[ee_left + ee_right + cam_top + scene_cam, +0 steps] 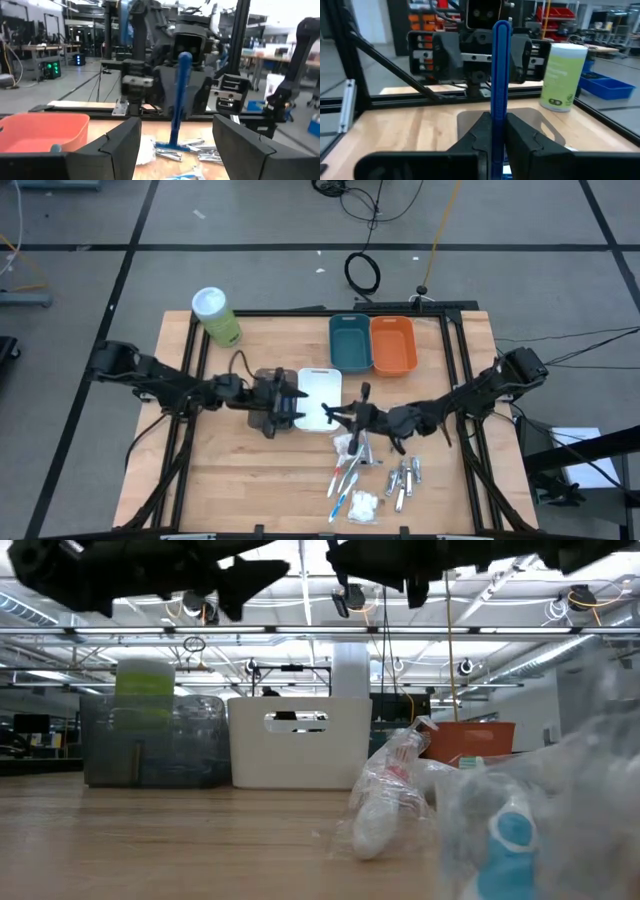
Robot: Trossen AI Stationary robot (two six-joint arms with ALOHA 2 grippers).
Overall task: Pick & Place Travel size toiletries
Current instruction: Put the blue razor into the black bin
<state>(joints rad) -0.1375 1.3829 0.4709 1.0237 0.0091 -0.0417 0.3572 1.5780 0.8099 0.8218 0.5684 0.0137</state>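
My right gripper point(499, 122) is shut on a dark blue razor point(179, 100), which stands upright over the middle of the table. My left gripper point(176, 125) faces it from the table's left side, open, with nothing between its fingers. In the high view the left gripper point(298, 402) hangs over the brown bin point(268, 383) and white bin point(320, 385), and the right gripper point(332, 415) is just right of it. The other travel size toiletries lie on the table toward the near edge: silvery tubes point(405, 480), toothbrushes point(345, 480) and white pads point(362, 505). My right gripper pinches the razor's handle point(500, 107) between its two fingers. The fingers lie level, point toward the table's left and cross the handle. The razor is upright and lifted clear, its head point(172, 146) at the lower end. A long piece of handle rises above the fingers.
A teal bin point(350, 342) and an orange bin point(393, 345) stand side by side at the far edge. A green canister point(215, 315) with a white lid is at the far left corner. A black frame rail point(300, 313) borders the table. Clear wrapped packets point(390, 800) lie close to the low camera.
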